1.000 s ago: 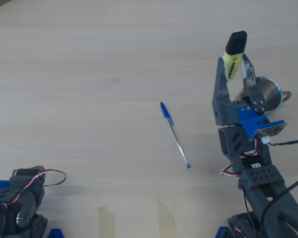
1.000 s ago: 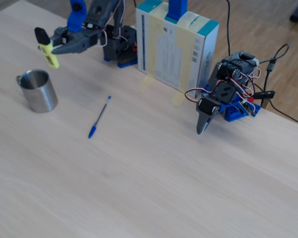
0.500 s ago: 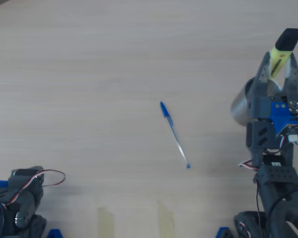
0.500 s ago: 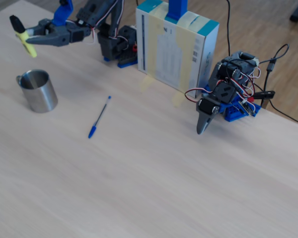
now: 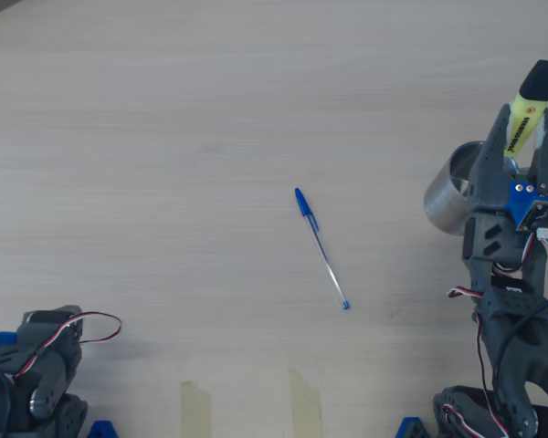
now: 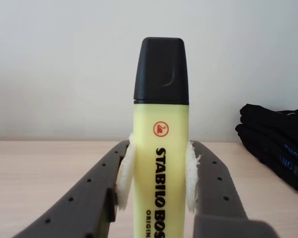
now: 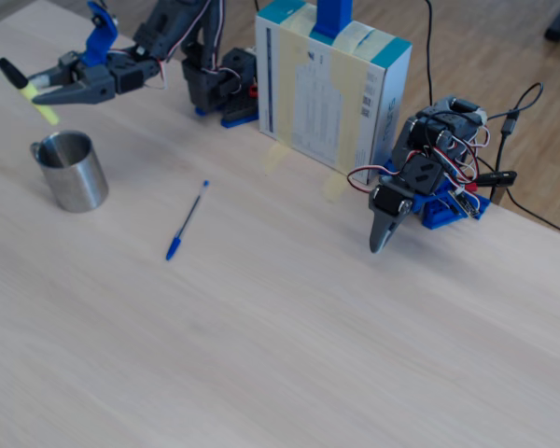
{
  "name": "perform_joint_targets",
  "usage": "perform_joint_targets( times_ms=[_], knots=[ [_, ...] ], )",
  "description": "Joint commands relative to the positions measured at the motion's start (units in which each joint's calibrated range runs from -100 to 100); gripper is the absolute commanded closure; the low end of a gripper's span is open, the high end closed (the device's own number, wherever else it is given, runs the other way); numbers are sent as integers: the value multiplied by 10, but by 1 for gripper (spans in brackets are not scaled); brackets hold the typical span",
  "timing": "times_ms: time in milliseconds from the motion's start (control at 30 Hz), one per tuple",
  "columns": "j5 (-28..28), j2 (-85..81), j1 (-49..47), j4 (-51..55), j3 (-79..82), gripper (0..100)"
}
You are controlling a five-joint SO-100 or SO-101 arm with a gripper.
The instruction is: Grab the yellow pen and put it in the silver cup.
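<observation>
1. Two padded fingers (image 6: 125, 173) of the gripper (image 5: 524, 137) are clamped on the yellow pen (image 5: 528, 111), which is held in the air, black cap outermost.
2. In the overhead view the pen points toward 1 o'clock, its body over the far rim of the silver cup (image 5: 450, 190).
3. The cup stands upright on the table (image 5: 164, 137), at 2 o'clock from the blue ballpoint (image 5: 321, 246).
4. In the fixed view a second arm (image 7: 420, 182) rests folded, at 3 o'clock from a taped box (image 7: 331, 84).
</observation>
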Motion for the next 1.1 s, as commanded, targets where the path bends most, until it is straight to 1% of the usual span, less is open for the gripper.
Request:
perform_joint_targets(
  times_ms=[0,433,700,1067],
  knots=[
    [1,25,2,-3,-51,97],
    [3,144,-4,3,-113,97],
    [3,190,-4,103,-155,96],
    [4,194,1,146,-148,96]
  ],
)
